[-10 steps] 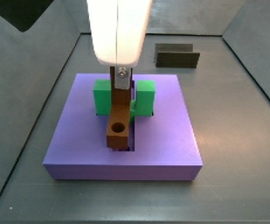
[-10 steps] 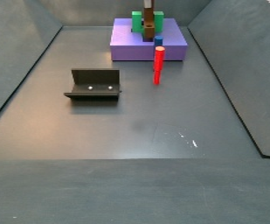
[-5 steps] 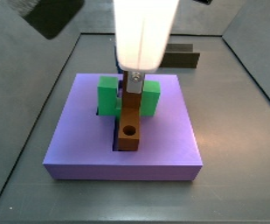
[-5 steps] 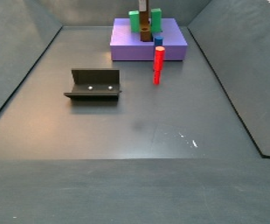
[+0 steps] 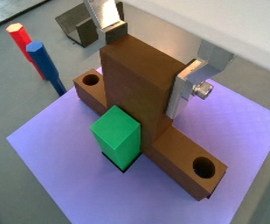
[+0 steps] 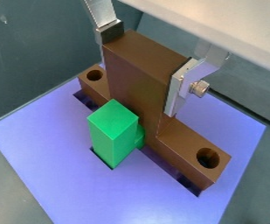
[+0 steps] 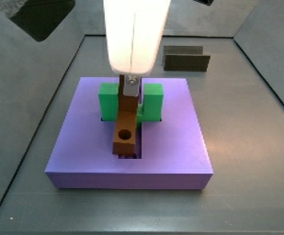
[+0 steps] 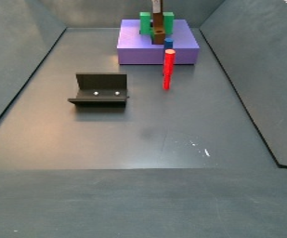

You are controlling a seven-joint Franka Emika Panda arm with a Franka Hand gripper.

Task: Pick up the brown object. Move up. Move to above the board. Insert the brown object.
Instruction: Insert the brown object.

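Note:
My gripper [image 7: 130,88] hangs over the lavender board [image 7: 169,151] and is shut on the brown object [image 7: 127,128]. In both wrist views the silver fingers [image 5: 193,80] [image 6: 190,77] clamp the upright brown bar [image 5: 141,87] [image 6: 135,83] from two sides. Its crosspiece with round holes [image 5: 203,166] [image 6: 203,158] lies low on the board [image 5: 55,149] [image 6: 38,131], against the green block [image 5: 117,136] [image 6: 114,131]. In a side view the bar stands between the green block's arms [image 7: 109,101], over the groove. How deep it sits I cannot tell. The far side view shows the board [image 8: 139,54] and the bar [image 8: 158,28] only small.
The dark fixture [image 8: 99,90] [image 7: 186,60] stands on the grey floor away from the board and shows in a wrist view [image 5: 79,22]. A red and a blue peg [image 8: 168,69] [image 5: 39,58] stand upright just off the board's edge. Grey walls enclose the floor.
Half a second ago the gripper and the brown object stood slightly further right; now they are back to the left, a little left of the groove's middle. The green block has also shifted left; nothing else has moved.

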